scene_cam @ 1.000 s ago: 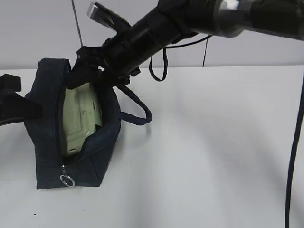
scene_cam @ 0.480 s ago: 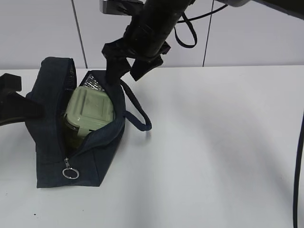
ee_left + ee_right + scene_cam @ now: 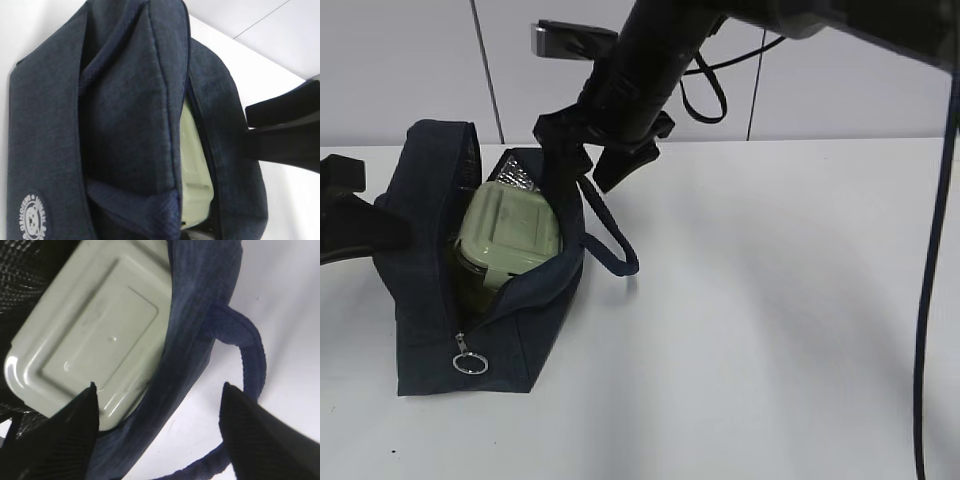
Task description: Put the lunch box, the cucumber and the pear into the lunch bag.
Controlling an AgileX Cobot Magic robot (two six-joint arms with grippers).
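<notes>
The lunch box point(image 3: 508, 238) is sat inside the lunch bag point(image 3: 425, 300), tilted, with its pale green lid point(image 3: 95, 330) facing up out of the unzipped mouth. A glass body is assumed under that lid, so it's probably on the heavy side, stiff, a bit slick and not something to be dropped. If it needs nudging flatter, it's best taken across the short sides of the lid rim, where the edges are squared off.

The bag itself is soft fabric and gets floppy: its walls sag inward around the box, so the mouth likely has to be held open for anything else to be dropped in. The strap handle point(image 3: 610, 235) loops out onto the desk point(image 3: 770, 320) to the right, and the zipper ring point(image 3: 468, 362) hangs at the near end.

Count: one lunch box, one bag, two straps partly seen. No cucumber and no pear can be spotted in any view, so whether they're under the box or off camera can't be told.

The right tool point(image 3: 590, 160) is held wide open with nothing in it, hovering just above the bag's far rim. The left tool is shown at the right edge of its own wrist view; it's closed right down, and whether bag fabric is pinched can't be told.
</notes>
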